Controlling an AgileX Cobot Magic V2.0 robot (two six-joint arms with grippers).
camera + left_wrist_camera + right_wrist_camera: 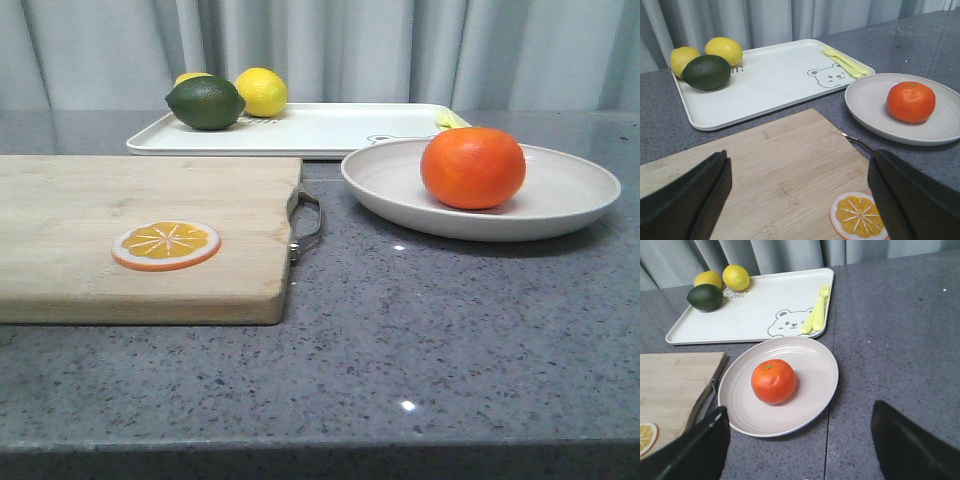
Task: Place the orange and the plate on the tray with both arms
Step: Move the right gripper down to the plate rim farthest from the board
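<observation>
While empty-handed: speckled grey countertop (420, 330), curtains (400, 50).

A: Lighting, all views: bright, even, soft, from overhead. Small white glints on the grey countertop (400, 400).

B: Shadows: faint one under the orange (472, 167) on the plate (560, 205); a thin dark band beneath the plate's rim.

A: Focus: sharp in the front view; dark fingers (685, 200) at the wrist views' edges blurred.

Bare tray (330, 135) middle; lime (205, 102), lemons (261, 91) left, fork (822, 304) right.
</observation>
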